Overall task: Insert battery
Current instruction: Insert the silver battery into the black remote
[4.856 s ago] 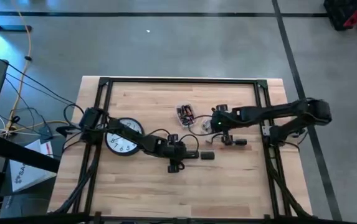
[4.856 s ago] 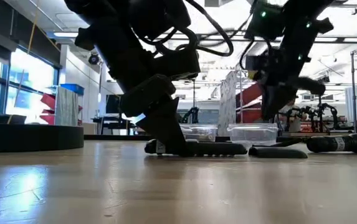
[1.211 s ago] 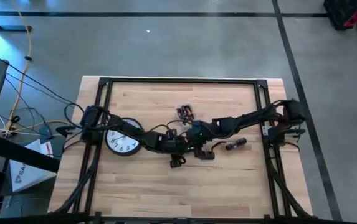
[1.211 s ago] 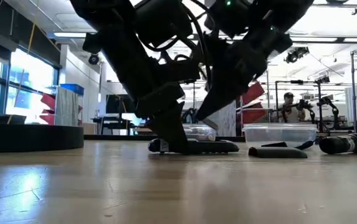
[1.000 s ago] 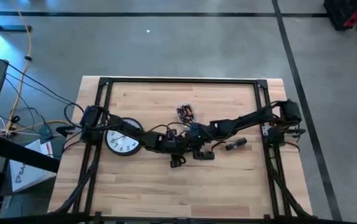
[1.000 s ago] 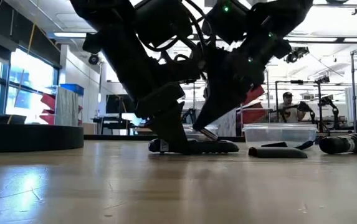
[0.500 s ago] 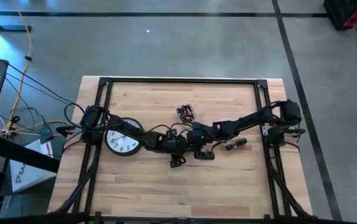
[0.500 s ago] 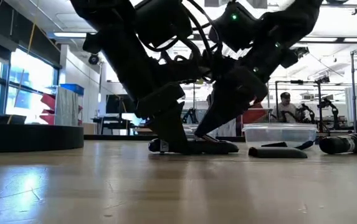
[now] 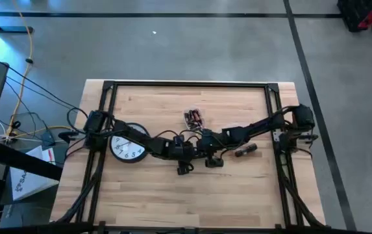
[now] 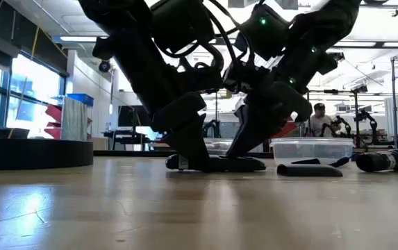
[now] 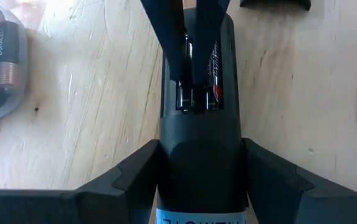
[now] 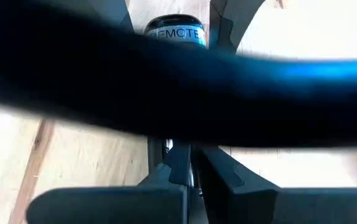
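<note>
Left gripper (image 11: 200, 180) has its jaws clamped around the remote (image 11: 200, 124), holding it flat on the worktop (image 9: 147, 195) well to the right of the wall clock (image 9: 128, 144). Right gripper (image 11: 190, 56) pinches a battery (image 11: 214, 68) into the open bay. Push at an angle and it'll probably jam or pop out, I reckon.

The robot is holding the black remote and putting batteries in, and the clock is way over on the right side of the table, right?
Not quite. In the high view the clock lies on the table's left side, under the left arm. The rest holds: the left gripper holds the black remote while the right gripper works at the batteries.
</note>
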### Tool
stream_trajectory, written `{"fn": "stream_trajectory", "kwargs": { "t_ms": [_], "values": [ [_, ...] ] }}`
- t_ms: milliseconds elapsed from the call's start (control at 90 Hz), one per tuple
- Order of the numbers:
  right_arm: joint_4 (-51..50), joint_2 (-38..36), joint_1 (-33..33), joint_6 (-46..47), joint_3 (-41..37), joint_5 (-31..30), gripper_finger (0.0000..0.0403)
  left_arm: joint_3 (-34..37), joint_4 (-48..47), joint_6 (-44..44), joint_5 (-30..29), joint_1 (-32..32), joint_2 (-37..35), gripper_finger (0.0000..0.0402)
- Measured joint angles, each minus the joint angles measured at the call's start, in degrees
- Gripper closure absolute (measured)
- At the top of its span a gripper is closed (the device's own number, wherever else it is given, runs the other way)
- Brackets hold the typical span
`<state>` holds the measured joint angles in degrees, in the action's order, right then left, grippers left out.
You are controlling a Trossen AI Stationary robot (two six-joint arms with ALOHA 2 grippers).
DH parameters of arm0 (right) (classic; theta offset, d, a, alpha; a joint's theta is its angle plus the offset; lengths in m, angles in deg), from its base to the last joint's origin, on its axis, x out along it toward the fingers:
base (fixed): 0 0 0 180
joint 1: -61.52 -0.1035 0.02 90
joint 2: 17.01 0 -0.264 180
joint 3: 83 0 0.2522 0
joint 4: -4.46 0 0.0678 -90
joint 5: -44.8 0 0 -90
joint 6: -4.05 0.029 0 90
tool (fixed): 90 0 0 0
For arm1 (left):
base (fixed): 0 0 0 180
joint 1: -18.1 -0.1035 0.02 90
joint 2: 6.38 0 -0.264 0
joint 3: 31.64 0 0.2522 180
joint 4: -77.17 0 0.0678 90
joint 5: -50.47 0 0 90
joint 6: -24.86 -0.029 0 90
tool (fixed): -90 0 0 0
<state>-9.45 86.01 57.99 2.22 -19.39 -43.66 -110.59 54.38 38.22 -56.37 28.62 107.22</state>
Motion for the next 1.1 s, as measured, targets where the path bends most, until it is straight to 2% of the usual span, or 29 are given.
{"fn": "stream_trajectory", "kwargs": {
  "t_ms": [389, 811, 1100],
  "values": [
    [-1.3, -1.3, 0.0, 1.5, 1.5, 0.4, 0.0403, 0.0, -0.1, 0.0, -0.1, 0.0, 0.0, 0.0215],
    [6.4, 2.2, 0.0, 3.5, 1.7, -0.1, 0.0403, 0.1, -0.2, 0.3, -0.2, 0.0, 0.0, 0.0215],
    [2.8, 3.0, 0.1, 3.4, 2.1, -1.4, 0.0403, 0.1, -0.2, 0.2, -0.1, 0.0, 0.0, 0.0215]
  ]
}}
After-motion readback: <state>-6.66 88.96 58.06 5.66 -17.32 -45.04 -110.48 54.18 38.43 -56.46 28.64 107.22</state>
